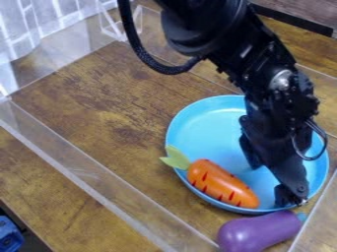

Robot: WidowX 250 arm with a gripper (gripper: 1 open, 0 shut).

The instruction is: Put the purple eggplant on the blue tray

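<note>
One black pincer (293,193) hangs at the end of the arm, its tip pointing steeply down over the right-hand edge of the plate. The fingers are drawn close together with nothing between them; the lower finger (295,189) reaches down toward the plate's near-right rim, though I cannot tell from here whether it touches the surface.

Above the pincer the wrist is a bulky black block, and from it the thick black robot arm (231,44) climbs up and to the left out of the top of the view, with dark cables (142,51) looping along its side. The whole limb leans over the plate from behind, covering much of the plate's right half.

Below it lies the large round bright-blue plastic tray (200,123) with a shallow raised rim, sitting on the brown wooden tabletop (93,108). On the tray's near side rests an orange toy carrot with ridged skin and pale green leaves (222,184), the leaves poking out over the left rim.

Off the tray, just beside its near-right rim and close under the pincer, lies the small glossy dark-purple plastic eggplant (259,232), stretched roughly left to right on the wood near the bottom of the view. It is not held.

Clear plastic walls (79,167) fence the table along the front and left, and a bit of something blue (8,234) shows at the bottom left corner, outside the wall.
</note>
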